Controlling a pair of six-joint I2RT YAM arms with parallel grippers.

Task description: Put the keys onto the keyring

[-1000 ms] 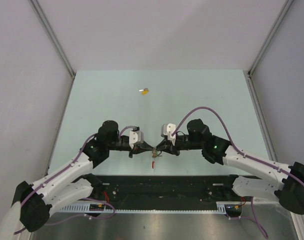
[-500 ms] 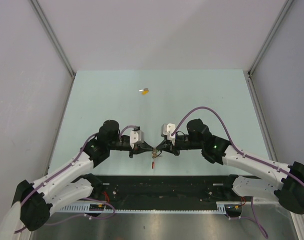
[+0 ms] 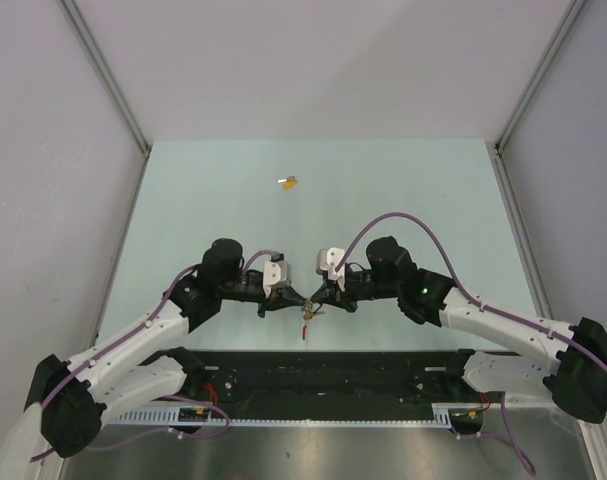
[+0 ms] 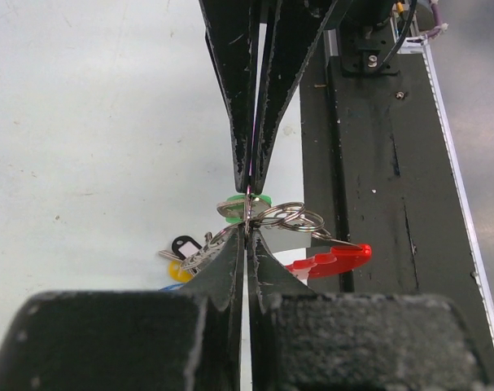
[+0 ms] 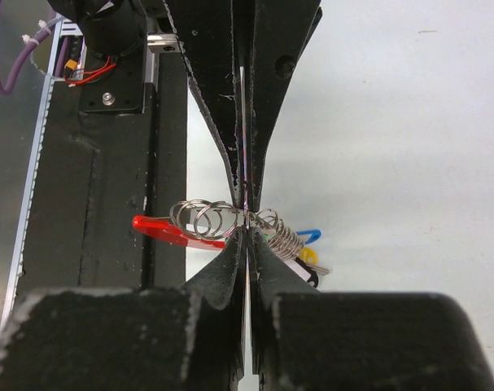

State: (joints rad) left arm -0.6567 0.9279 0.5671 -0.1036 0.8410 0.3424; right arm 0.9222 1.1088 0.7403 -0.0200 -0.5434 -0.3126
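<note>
My two grippers meet tip to tip above the table's near edge, both shut. The keyring (image 3: 309,312) hangs between them: silver rings (image 4: 291,218), a red tag (image 4: 332,259) and yellow, blue and black pieces below. The left gripper (image 4: 247,234) pinches the rings. The right gripper (image 5: 247,234) is shut at the same spot, where a green-headed key (image 4: 248,202) lies against its tips. From the right wrist I see the rings (image 5: 202,218), the red tag (image 5: 167,231) and a coiled ring (image 5: 286,236). A yellow-headed key (image 3: 288,182) lies alone far up the table.
The pale green table (image 3: 413,200) is bounded by grey walls with metal posts at the back corners. A black base plate (image 3: 323,370) with cables and a rail runs along the near edge, right under the hanging red tag.
The right gripper's fingers have shut at the bunch. Both wrists have edged slightly toward each other; the bunch stays in the same place.
</note>
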